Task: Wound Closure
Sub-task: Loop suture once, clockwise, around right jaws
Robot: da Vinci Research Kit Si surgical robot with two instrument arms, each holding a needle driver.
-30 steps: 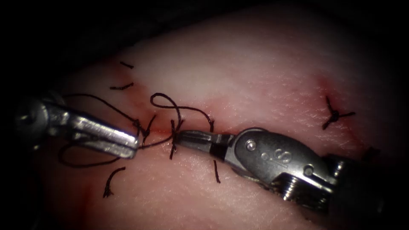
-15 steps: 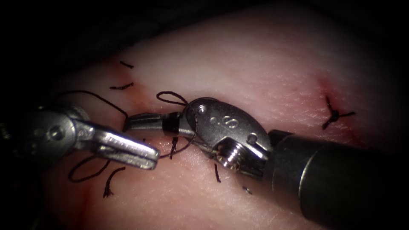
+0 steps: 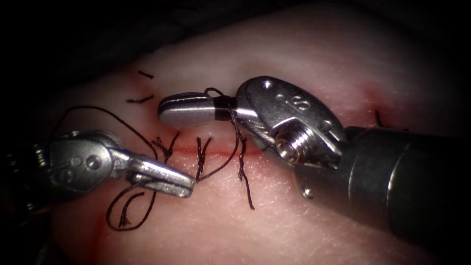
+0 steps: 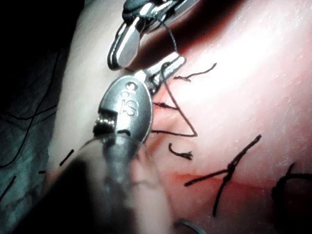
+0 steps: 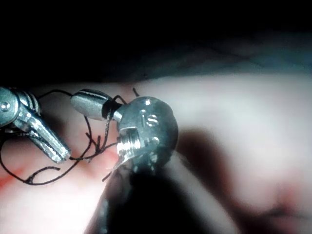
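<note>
Inspecting: tissue (image 3: 304, 54) with cut (image 3: 216, 151) running left-right, placed stitches (image 3: 201, 157) crossing it.
Left tool (image 3: 189, 185): jaws pressed together, pinching the thread (image 3: 223, 164) just below the cut, toward its left end.
Right tool (image 3: 164, 109): jaws pressed together, nothing seen between the tips; thread wound round the neck behind them.
Needle: not located.
Key relation: thread curving slack up and right from left tool to right tool, across the cut; tips near, apart.
Loose loop (image 3: 122, 216): below left tool.
</note>
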